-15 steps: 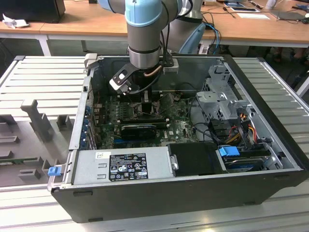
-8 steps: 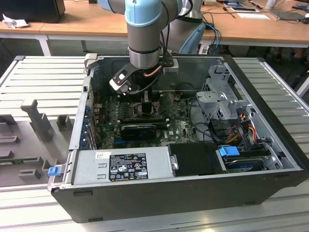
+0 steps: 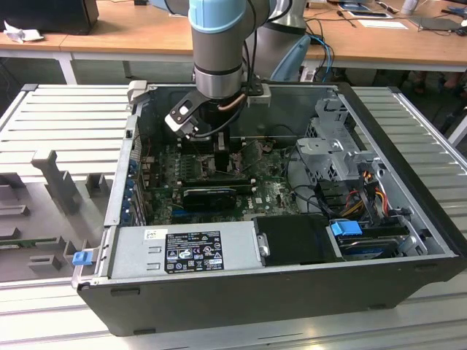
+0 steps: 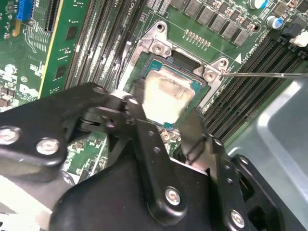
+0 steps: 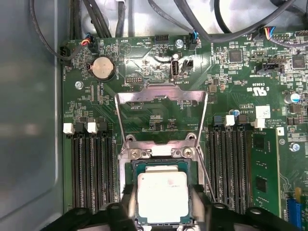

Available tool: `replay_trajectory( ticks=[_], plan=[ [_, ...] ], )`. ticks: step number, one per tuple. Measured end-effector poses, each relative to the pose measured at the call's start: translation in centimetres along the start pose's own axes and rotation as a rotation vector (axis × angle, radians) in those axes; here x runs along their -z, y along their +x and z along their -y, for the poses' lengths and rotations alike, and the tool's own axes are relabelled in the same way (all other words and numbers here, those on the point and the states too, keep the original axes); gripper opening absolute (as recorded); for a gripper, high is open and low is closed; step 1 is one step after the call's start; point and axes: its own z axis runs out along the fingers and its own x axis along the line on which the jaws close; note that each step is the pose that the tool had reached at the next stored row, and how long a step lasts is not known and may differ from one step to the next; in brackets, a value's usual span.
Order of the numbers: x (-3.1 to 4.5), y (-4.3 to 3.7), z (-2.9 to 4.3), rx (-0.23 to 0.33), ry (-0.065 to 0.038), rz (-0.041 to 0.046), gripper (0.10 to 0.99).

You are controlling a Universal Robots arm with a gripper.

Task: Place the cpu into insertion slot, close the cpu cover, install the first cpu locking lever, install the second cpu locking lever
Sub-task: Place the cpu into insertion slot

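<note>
Cpu (image 5: pixel 162 196) sits in the insertion slot (image 5: pixel 129 175), and we see the jaws still open around two of its opposite edges. Around the slot spreads the green motherboard (image 5: pixel 159 62); black memory slots (image 5: pixel 91 168) run along both sides of it; the cpu cover (image 5: pixel 161 96) is swung open off the slot, hinged at one edge.

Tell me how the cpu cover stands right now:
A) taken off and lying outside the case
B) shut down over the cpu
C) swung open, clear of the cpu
C: in the first wrist view the cover is swung back away from the cpu, whose pale face is bare with no frame over it.
</note>
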Motion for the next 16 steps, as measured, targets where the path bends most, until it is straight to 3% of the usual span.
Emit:
replay_trajectory(
  ticks=[2, 3, 5, 6, 7, 8, 9, 16],
  plan=[
    [0.17, 0.01, -0.01, 0.0, 0.0, 0.0001, 0.463],
    [0.2, 0.01, -0.01, 0.0, 0.0, 0.0, 0.341],
    [0.26, 0.01, -0.02, 0.0, 0.0, 0.0001, 0.341],
    [0.3, 0.01, -0.02, 0.0, 0.0, 0.0002, 0.22],
    [0.34, 0.01, -0.02, 0.0, 0.0, 0.0003, 0.161],
    [0.38, 0.01, -0.02, 0.0, 0.0, 0.0002, 0.161],
    [0.42, 0.01, -0.03, 0.0, 0.0, 0.0002, 0.106],
    [0.9, 0.02, -0.06, -0.001, 0.0, 0.0003, 0.106]
  ],
)
